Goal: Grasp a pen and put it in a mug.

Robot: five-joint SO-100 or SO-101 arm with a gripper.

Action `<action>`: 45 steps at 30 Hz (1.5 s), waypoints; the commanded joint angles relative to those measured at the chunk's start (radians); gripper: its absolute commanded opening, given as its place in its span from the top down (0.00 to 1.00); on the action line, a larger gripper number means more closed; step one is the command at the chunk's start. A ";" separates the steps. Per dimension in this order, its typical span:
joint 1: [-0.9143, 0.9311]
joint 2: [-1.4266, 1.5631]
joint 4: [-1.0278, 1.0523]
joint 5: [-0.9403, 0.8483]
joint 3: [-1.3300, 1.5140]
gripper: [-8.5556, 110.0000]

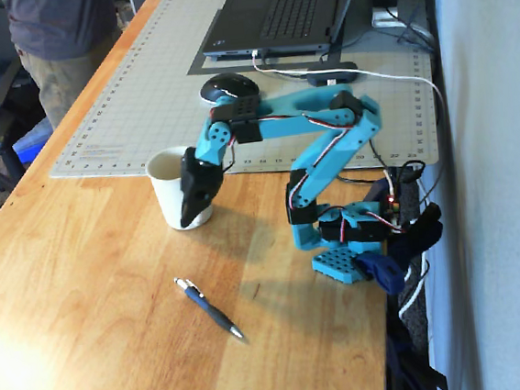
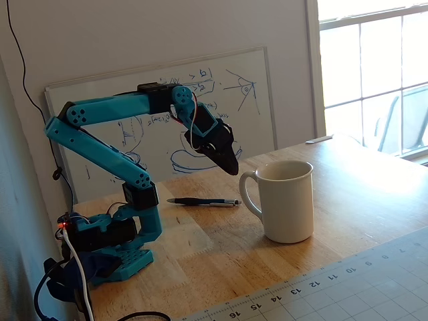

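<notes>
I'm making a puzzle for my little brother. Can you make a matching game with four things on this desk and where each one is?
Things:
1. pen
2. mug
3. computer mouse
4. laptop

Places:
A. at the far end of the cutting mat
B. lying flat on the bare wood, touched by nothing
C. standing upright on the wood, just off the mat's edge, beside the gripper
D. on the mat, just in front of the laptop

Pairs: 1-B, 2-C, 3-D, 4-A
</notes>
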 commanded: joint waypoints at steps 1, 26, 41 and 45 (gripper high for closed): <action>-0.130 -0.092 -0.055 0.307 -0.150 0.83; -0.337 -0.348 -0.227 1.026 -0.061 0.66; -0.522 -0.431 -0.229 1.025 0.000 0.65; -0.534 -0.457 -0.229 1.025 -0.012 0.65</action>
